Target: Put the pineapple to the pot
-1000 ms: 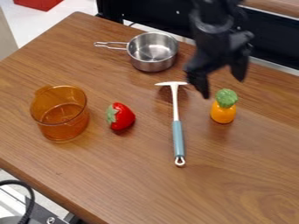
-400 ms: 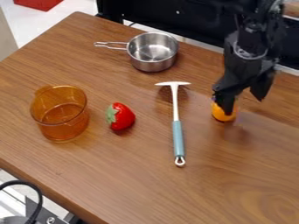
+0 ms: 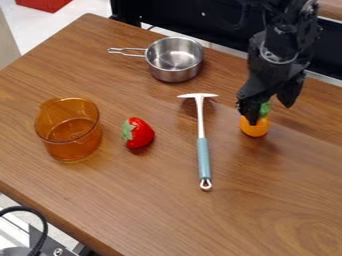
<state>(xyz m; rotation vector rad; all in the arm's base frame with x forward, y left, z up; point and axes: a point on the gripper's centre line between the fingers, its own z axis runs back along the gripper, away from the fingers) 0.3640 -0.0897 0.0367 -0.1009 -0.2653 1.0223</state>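
My gripper [image 3: 270,112] hangs at the right of the table, its fingers spread apart, over the toy pineapple. The pineapple [image 3: 254,127] stands upright on the wood, orange below with a green top; one finger covers the left part of that top. At the upper middle sits a small steel pot [image 3: 175,59] with a wire handle pointing left, and its inside holds nothing.
An amber glass cup [image 3: 69,129] stands at the left, with a red strawberry [image 3: 138,133] beside it. A white-headed tool with a blue-grey handle [image 3: 204,159] lies between strawberry and pineapple. The wooden table's [image 3: 87,35] back corner is upper left.
From above and left of the pineapple, my gripper has come down and right over it, then shifted slightly left. Part of the green top shows again beside the finger.
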